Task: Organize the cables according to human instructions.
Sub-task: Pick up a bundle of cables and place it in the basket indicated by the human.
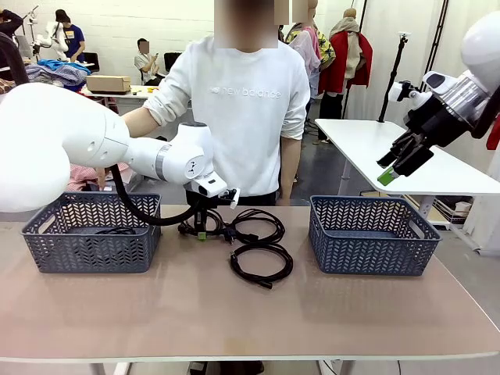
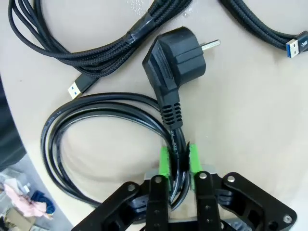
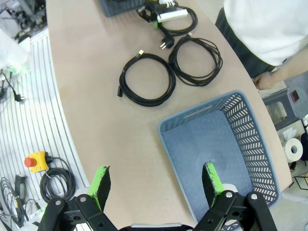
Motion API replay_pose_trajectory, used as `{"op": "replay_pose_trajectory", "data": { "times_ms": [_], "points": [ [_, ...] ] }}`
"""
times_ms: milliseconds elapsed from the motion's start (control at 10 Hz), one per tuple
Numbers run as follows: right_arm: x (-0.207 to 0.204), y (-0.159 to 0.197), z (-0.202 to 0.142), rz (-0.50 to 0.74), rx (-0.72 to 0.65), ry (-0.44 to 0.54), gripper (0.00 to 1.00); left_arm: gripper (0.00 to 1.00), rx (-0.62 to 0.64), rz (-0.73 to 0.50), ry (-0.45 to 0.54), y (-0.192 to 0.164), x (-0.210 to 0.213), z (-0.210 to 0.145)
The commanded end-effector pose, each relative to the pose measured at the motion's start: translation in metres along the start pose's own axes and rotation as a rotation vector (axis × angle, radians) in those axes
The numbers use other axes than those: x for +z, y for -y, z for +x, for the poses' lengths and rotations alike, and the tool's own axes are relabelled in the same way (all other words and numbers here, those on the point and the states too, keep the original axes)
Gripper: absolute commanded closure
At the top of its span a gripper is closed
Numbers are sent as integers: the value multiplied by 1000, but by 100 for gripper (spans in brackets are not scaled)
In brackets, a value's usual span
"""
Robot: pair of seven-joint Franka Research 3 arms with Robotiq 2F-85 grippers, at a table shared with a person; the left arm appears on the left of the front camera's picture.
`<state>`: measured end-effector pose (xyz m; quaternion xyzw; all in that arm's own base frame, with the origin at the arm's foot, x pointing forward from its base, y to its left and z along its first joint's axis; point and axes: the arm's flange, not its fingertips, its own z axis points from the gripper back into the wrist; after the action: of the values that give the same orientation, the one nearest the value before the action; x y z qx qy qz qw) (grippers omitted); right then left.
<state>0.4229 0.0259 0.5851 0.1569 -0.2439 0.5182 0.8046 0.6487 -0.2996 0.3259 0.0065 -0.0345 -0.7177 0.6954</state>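
My left gripper (image 1: 205,225) is down at the table's far middle and shut on a coiled black power cord (image 2: 62,125). Its green pads (image 2: 165,163) pinch the cord just below the chunky round-pin plug (image 2: 175,62). Two more coiled black cables lie to the right of it, one near the person (image 1: 258,225) and one closer to me (image 1: 262,264). In the left wrist view these look braided, with USB ends (image 2: 96,48). Another cable (image 1: 117,230) lies in the left basket (image 1: 47,234). My right gripper (image 1: 394,168) hangs open high above the right basket (image 1: 373,242), holding nothing.
A person in a white sweatshirt (image 1: 242,101) stands at the far edge, one hand (image 3: 264,82) by the table. The right wrist view looks down into the bare right basket (image 3: 192,159) and shows both loose coils (image 3: 144,79) (image 3: 196,60). Open tabletop lies in front.
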Motion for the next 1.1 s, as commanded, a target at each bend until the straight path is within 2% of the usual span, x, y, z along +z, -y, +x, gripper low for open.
{"op": "replay_pose_trajectory", "data": {
  "times_ms": [0,300,500,1000],
  "points": [
    [2,1,2,-2,1,-1,0,97,18,7,-31,2,3,-2],
    [2,1,2,-2,1,-1,0,100,30,14,-49,5,11,-4],
    [2,1,2,-2,1,-1,0,100,28,73,-61,6,36,-4],
    [2,1,2,-2,1,-1,0,100,-1,179,-22,26,159,1]
  ]
}}
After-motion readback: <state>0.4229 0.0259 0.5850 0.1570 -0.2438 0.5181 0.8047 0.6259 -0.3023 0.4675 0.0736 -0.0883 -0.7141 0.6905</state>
